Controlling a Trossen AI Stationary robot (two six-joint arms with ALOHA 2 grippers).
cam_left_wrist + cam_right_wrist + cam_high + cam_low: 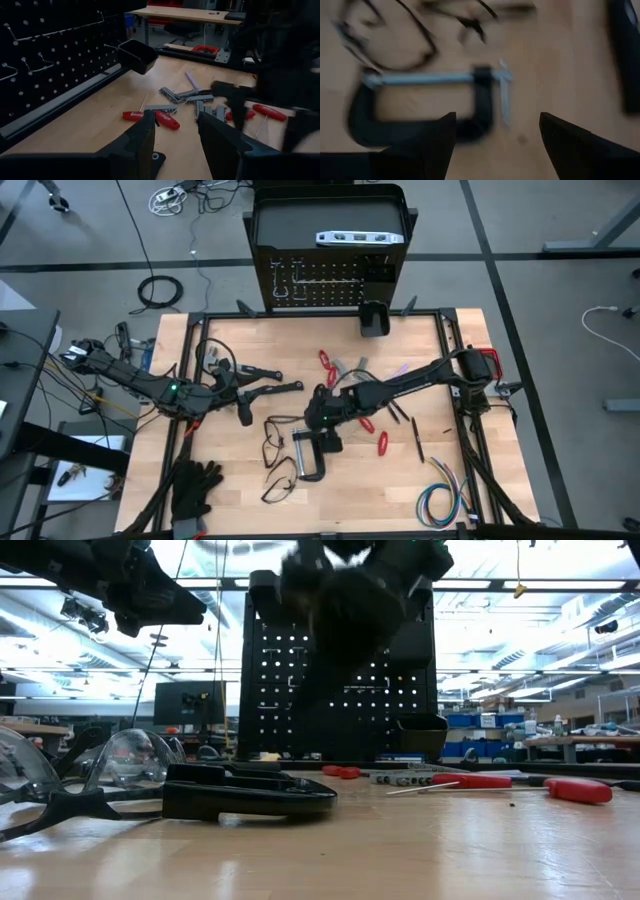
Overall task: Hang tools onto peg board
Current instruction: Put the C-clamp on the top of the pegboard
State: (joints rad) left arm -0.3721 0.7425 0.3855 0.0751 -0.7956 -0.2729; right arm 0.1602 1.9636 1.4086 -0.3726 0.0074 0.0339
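Dark fingers of the right gripper [495,145] are seen nearest the lens in the right wrist view, spread wide apart w/ nothing between them, hovering just above the C-clamp [420,105]. That clamp lies flat on the table [420,380], near its front-centre, so it is judged the next tool to be taken.

Left gripper [175,137] is seen over the table's left side; its fingers are held part-open, nothing visible between them. It is judged to be waiting.

Red-handled tools [372,430] and grey metal pieces [187,97] are scattered mid-table, not yet hung.

Peg board [330,280] stands upright at the table's far edge, w/ silver hooks and a small black bin [374,320] at its right; a silver bar tool [360,238] is seen atop it.

Black gloves [195,485] and a wire bundle [440,500] are left at the front edge, not part of the task.
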